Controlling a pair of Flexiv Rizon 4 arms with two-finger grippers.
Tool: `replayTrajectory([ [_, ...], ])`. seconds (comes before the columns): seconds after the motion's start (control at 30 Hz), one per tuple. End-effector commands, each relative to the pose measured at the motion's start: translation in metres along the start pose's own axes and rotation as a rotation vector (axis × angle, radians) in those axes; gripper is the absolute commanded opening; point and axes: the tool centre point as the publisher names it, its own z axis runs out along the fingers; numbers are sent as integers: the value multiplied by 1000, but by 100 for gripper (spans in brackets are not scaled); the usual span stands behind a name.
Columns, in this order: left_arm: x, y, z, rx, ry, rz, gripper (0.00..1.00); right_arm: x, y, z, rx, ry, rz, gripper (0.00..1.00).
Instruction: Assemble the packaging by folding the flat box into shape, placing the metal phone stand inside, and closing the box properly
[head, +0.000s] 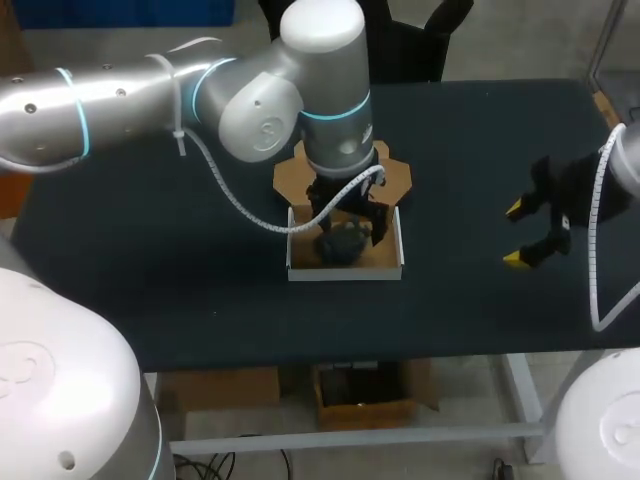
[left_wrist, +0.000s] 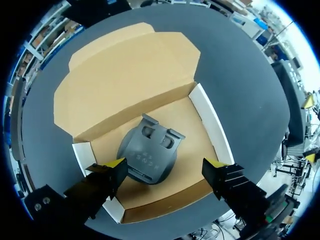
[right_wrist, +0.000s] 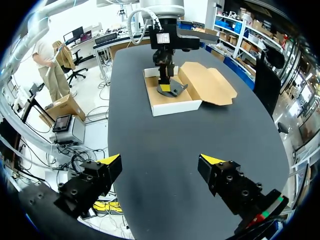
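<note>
Left gripper (left_wrist: 165, 165) hangs released directly over the phone stand (left_wrist: 150, 155). Its yellow-tipped fingers are spread to either side and I see no firm contact with the metal. The right finger stands well clear and the left one is just beside the rim. That pose suits a stand already set down, with the fingers wide so they can lift away without dragging it.

The stand is dark grey, a rounded base with a folded plate carrying two cut-outs. It lies flat on the brown floor of the box (left_wrist: 210, 117), a little left of centre. The box is shaped into a shallow tray with white walls upright. Its lid (left_wrist: 120, 75) lies spread flat on the table (head: 150, 280) on the far side, so closing is not yet done.

Right gripper (right_wrist: 160, 160) is also spread with nothing in it. It hovers over bare table well to the right of the box, likely kept clear until the lid needs folding.
</note>
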Motion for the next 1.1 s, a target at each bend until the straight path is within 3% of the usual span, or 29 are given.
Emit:
replayTrajectory([
  [0.03, 0, 1, -1, 2, -3, 0, 100, 0, -1, -1, -4, 2, -1, 100],
  [0.17, 0, 1, -1, 2, -3, 0, 100, 0, -1, -1, -4, 2, -1, 100],
  [0.27, -7, -3, 0, -2, 2, -83, 100, 0, -1, -1, -4, 2, -1, 100],
  [0.57, -13, -2, 4, -10, -12, -157, 100, 0, -1, -1, -4, 2, -1, 100],
  [1.1, 9, 16, 16, -51, -84, -227, 100, 0, -1, -1, -4, 2, -1, 100],
])
